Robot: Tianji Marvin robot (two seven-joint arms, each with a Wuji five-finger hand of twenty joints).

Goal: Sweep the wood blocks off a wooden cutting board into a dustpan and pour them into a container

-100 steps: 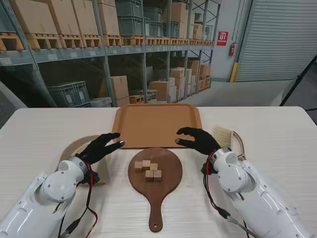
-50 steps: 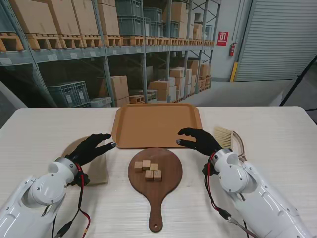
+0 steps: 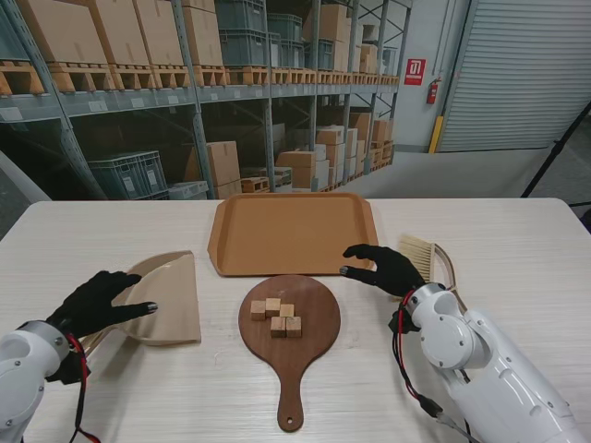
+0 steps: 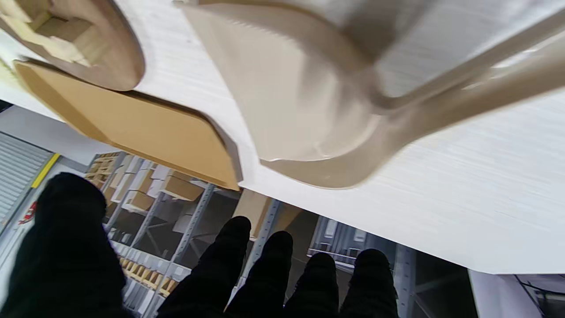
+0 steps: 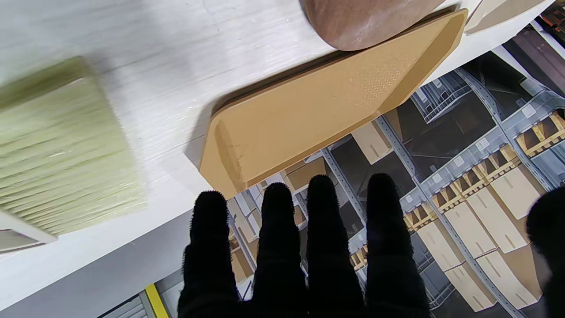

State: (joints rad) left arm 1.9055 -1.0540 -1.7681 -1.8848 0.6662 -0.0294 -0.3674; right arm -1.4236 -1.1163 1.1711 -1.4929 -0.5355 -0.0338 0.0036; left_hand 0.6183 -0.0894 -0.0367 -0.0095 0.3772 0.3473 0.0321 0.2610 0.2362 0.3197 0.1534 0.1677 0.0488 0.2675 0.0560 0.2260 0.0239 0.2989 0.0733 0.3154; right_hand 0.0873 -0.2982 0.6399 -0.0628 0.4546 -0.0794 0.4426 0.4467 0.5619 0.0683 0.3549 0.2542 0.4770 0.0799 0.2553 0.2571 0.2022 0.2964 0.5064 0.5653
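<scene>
Left robot hand [image 3: 102, 303]: black-gloved, fingers spread and holding nothing, palm toward the desk, hovering over the near left part of the dustpan, at its handle end; contact cannot be told
Left arm: white shell low in the stand view's near left corner, red and black cables hanging at the wrist
Right robot hand [image 3: 383, 268]: black-gloved, fingers apart and slightly curled, holding nothing, above the desk between the tray's near right corner and the brush
Right arm: white, rising from the near right corner, cable looped beside the wrist
Dustpan [image 3: 171, 297]: beige, lying flat on the desk [image 3: 517, 249] left of the cutting board, mouth edge facing right
Cutting board [image 3: 295, 346]: round, dark wood, handle toward me, in the middle of the desk
Wood blocks [image 3: 277, 315]: five small pale cubes clustered on the board's round part
Tray [image 3: 294, 232]: tan, rectangular container, just beyond the board
Brush [image 3: 420, 254]: pale bristles, wooden handle, right of the right robot hand
Writing: red sign [image 3: 415, 71] on the far wall, white characters like "01"; red fire extinguisher [image 3: 432, 90] beside it
</scene>
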